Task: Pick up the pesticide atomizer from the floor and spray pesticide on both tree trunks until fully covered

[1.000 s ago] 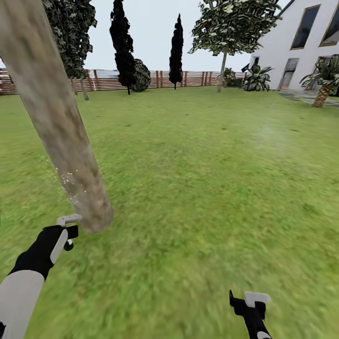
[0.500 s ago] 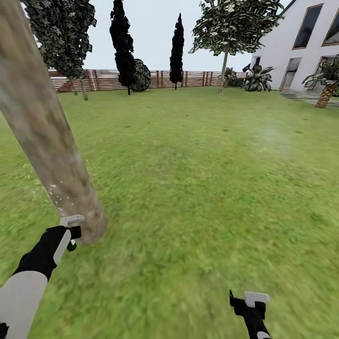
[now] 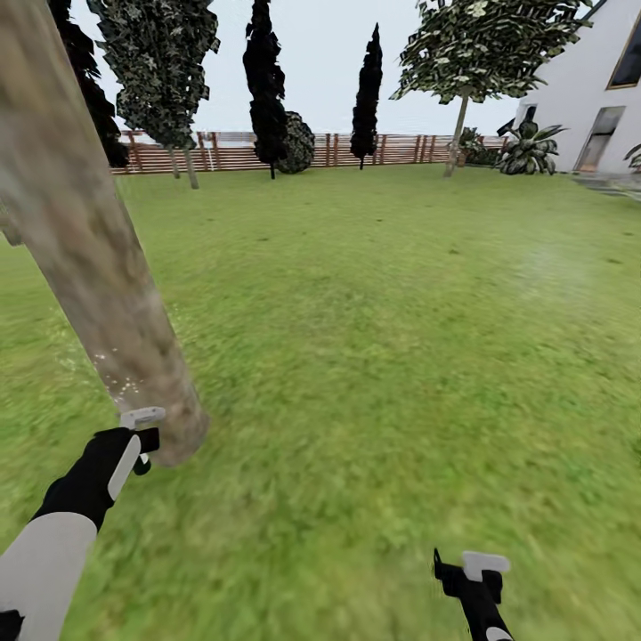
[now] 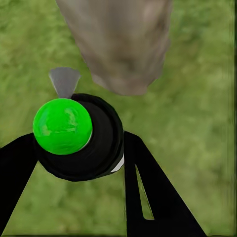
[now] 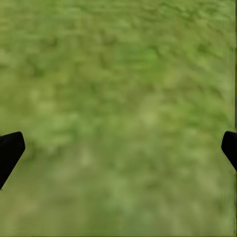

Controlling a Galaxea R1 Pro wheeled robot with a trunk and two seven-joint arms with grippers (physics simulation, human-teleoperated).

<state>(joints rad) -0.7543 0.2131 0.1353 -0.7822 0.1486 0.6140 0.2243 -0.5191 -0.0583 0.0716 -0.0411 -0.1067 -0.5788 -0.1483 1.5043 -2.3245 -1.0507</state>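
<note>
Presently the left gripper [image 4: 79,148] holds the pesticide atomizer [image 4: 79,136], its two black fingers [image 4: 148,187] clamped on either side of the black body; the green cap [image 4: 62,126] faces the wrist camera. A grey nozzle [image 4: 64,81] projects from the body toward the tree trunk [image 4: 121,44], whose base stands just ahead of the fingertips. This aim appears deliberate: it puts the outlet close to the bark at the foot of the trunk.

From the head view, the left gripper [image 3: 138,436] sits low, just beside the base of the thick, mottled grey-tan tree trunk [image 3: 98,267]. White specks of pesticide [image 3: 120,378] dot the bark directly above the tool, so the lower section looks to be receiving coverage. How much of the trunk is coated cannot be judged.

The right gripper [image 3: 472,574] hangs well apart from the trunk, over the floor [image 3: 383,356]. Its fingers [image 5: 10,150] stand wide and hold nothing; it is idle.
</note>
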